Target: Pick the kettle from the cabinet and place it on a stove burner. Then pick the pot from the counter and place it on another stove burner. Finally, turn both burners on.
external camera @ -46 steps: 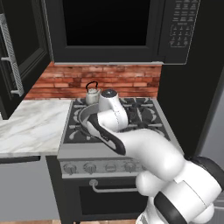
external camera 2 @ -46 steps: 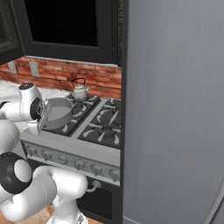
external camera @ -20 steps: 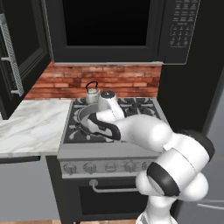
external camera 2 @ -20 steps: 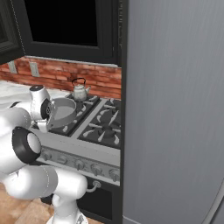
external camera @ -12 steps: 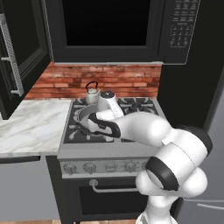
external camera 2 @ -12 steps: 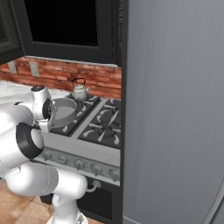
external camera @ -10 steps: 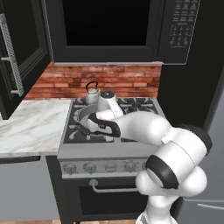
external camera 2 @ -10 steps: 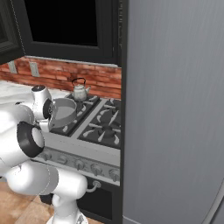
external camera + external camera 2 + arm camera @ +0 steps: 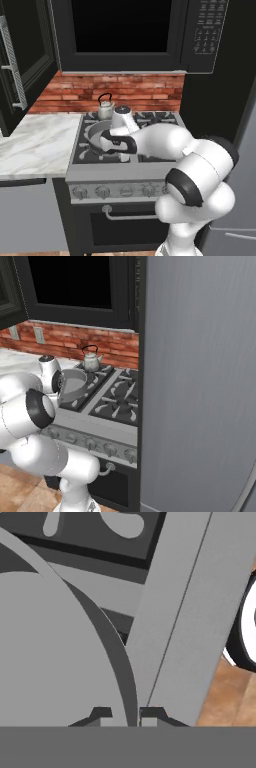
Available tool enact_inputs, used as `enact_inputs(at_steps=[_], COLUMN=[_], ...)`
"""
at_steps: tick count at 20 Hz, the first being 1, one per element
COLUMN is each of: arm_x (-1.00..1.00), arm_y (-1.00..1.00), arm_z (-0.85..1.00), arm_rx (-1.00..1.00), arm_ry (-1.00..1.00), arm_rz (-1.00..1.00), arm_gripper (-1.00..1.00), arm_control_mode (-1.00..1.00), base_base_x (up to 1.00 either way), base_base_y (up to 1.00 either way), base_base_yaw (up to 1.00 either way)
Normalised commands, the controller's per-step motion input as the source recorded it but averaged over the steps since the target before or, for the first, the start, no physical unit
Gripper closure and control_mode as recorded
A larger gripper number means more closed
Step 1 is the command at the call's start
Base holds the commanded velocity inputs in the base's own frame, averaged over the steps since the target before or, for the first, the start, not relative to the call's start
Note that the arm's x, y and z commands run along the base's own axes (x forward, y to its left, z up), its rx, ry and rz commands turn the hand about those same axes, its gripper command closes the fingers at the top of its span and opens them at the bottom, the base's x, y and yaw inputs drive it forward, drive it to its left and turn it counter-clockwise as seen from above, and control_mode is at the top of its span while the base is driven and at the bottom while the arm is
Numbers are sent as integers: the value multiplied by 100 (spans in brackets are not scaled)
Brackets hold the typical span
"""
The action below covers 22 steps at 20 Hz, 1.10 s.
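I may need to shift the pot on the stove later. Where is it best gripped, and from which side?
Probably the pot's thin upright rim, taken from above with one finger inside and one outside. The wall is narrow enough to pinch, the open top leaves room, and the gripper is shut on that rim this way now.

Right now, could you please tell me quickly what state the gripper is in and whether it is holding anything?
Gripper: shut on the rim of the pot, which sits over a front stove burner.
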Motion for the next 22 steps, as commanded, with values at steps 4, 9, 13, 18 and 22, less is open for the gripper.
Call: enact_inputs(at_steps=[4, 9, 13, 18, 22], arm_x=[15, 12, 15, 17, 16], arm_y=[2, 2, 3, 2, 3], arm_z=[-9, -9, -7, -8, -8], arm_rx=[1, 1, 0, 0, 0], arm_ry=[0, 0, 0, 0, 0], arm_rz=[5, 4, 4, 3, 2], arm_gripper=[100, 100, 100, 100, 100], arm_control_mode=[-100, -100, -100, -100, -100], base_base_x=[0, 0, 0, 0, 0], base_base_y=[0, 0, 0, 0, 0], base_base_yaw=[0, 0, 0, 0, 0])
